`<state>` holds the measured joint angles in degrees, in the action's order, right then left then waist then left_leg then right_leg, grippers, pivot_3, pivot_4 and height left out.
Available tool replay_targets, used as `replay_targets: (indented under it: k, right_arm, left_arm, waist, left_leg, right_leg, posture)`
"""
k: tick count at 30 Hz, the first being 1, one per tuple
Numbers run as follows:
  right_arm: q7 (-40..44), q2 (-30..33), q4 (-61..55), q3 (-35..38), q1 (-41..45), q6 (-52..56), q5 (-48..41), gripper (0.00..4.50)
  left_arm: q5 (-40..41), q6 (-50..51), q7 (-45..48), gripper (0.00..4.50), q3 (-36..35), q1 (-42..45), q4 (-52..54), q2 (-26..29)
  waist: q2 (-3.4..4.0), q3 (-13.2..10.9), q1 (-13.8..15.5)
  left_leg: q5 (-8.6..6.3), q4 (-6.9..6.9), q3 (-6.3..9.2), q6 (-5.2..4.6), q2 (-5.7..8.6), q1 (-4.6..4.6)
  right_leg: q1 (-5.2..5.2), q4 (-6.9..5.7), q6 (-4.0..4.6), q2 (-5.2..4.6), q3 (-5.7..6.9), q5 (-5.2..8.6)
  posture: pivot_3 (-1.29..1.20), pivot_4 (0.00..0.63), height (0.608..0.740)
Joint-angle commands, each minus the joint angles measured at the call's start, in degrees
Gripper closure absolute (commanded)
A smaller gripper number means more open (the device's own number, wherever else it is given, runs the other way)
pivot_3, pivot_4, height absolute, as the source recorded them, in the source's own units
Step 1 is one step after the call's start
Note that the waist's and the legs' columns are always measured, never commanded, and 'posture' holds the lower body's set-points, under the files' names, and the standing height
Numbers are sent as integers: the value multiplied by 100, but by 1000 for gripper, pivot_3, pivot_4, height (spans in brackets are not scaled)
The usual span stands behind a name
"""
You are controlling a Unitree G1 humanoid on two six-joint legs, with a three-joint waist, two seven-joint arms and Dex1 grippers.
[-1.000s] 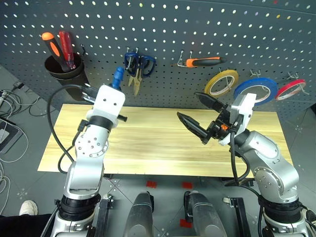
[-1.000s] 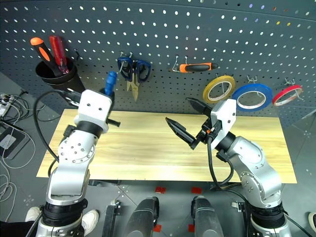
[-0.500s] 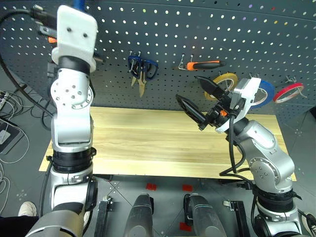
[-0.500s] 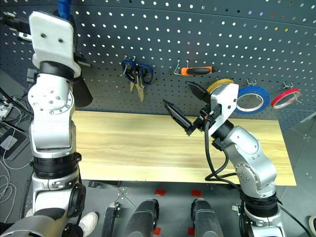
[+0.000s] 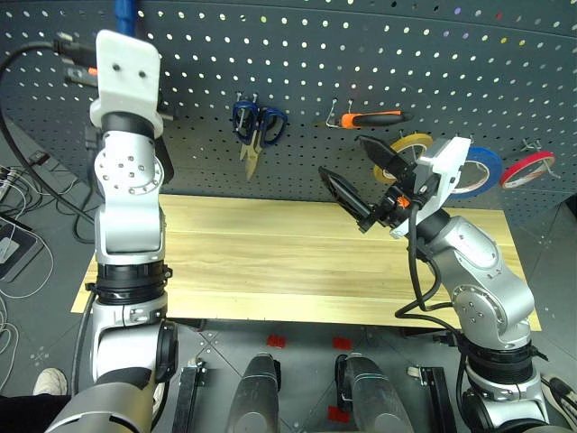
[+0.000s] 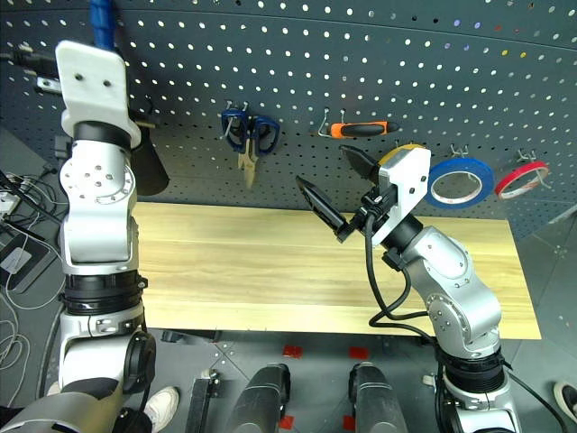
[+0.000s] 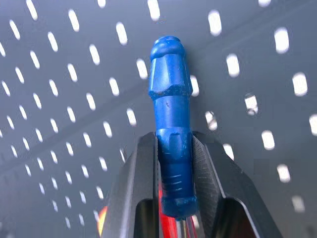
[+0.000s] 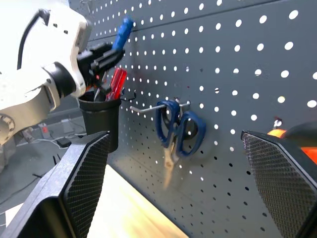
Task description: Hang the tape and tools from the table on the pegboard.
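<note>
Blue-handled screwdriver (image 7: 169, 129) sits clamped in our left tool (image 7: 173, 163), raised at the far left above the black cup (image 8: 99, 119), we judge for dropping in; our right tool (image 5: 361, 185) waits spread and empty; scissors (image 5: 256, 126), orange-and-black screwdriver and blue tape (image 6: 460, 179) already hang on the pegboard (image 5: 297, 54)

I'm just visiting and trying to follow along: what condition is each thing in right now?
Left gripper: shut on the blue screwdriver, raised at the pegboard.
Right gripper: open, holding nothing.
Scissors: hanging.
Orange-and-black screwdriver: hanging.
Blue tape: hanging.
Yellow tape, red tape: hanging.
Table: bare wood.
</note>
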<state>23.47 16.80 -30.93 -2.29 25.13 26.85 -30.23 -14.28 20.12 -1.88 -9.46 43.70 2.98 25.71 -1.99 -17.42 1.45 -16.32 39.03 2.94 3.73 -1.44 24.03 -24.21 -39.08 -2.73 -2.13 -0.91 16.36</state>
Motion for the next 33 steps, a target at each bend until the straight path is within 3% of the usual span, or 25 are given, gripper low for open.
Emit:
replay_targets:
  k: [1, 3, 16, 28, 33]
  right_arm:
    - [12, 12, -117, 42, -72, -100, 44, 0]
    - [35, 41, -122, 65, -74, -81, 31, 0]
    - [252, 164, -79, 88, -325, -165, 20, 0]
    - [179, 223, -313, 290, -377, -305, 117, 0]
    - [-323, 228, -585, 334, -472, -151, 440, 0]
  left_arm:
    - [41, 259, -39, 3884, -142, -130, 575, -69]
    - [87, 476, -51, 3884, -173, -189, 673, -158]
    - [222, 738, -32, 24, -303, -186, 792, -254]
    - [778, 731, 281, 24, -43, -49, 1525, -627]
    - [1153, 607, 715, 24, 537, -708, 2157, -1046]
  waist:
    - [0, 0, 2]
    - [-1, 0, 2]
    - [-2, 1, 6]
    - [-3, 8, 2]
    - [-1, 75, 5]
  left_leg:
    - [0, 1, 0, 0, 0, 0]
    - [0, 1, 1, 0, 0, 1]
    - [0, 3, 0, 0, 0, 0]
    - [0, 4, -1, 0, -1, 0]
    - [0, 4, -3, -1, 0, 0]
  right_leg:
    - [0, -1, 0, 0, 0, 0]
    - [0, -1, 0, 0, 1, 0]
    - [1, -3, 0, 0, 0, 0]
    - [1, -5, 1, 0, -1, 0]
    - [4, -11, 1, -4, -3, 0]
  posture:
    - [119, 239, 740]
    - [124, 242, 740]
    - [124, 246, 740]
    - [115, 231, 740]
    - [113, 223, 740]
